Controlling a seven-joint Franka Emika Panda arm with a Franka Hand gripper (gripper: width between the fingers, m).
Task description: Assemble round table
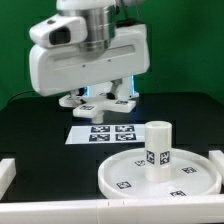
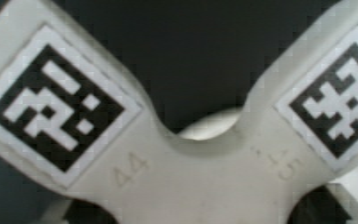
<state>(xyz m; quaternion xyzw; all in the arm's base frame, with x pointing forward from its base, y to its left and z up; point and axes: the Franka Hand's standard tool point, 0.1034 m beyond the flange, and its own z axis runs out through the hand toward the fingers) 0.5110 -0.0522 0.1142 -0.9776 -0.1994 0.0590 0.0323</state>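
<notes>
At the back of the black desk (image 1: 40,128), the tool (image 1: 100,94) is hanging below the bulky white arm (image 1: 85,50) and is clamping the cross-shaped piece (image 1: 100,103). Its fingers are sitting well apart on either side of the middle of the piece. The piece seems to be hovering just above the desk rather than resting on it, though the exterior view is too coarse to settle that.

In the wrist view the cross-shaped piece (image 2: 176,165) is filling almost the whole picture. Two broad, flat white limbs are spreading out from a hub, each carrying a black-and-white square tag (image 2: 51,100). A small rounded white knob (image 2: 211,126) is sitting in the fork between the limbs. The plastic is looking smooth and matte, with faint raised marks near the hub.

Just in front of the tool, the marker board (image 1: 104,132) is lying flat on the desk, thin, rectangular and showing four printed tags.

Nearer the camera, towards the exterior view's right, the round disc (image 1: 118,172) is lying flat with its raised rim upward, and tags are showing on its inner face. The cylinder leg (image 1: 157,146) is standing upright on the disc near its middle. It is short, white and smooth, with a tag on its side, and it is well apart from the tool.
</notes>
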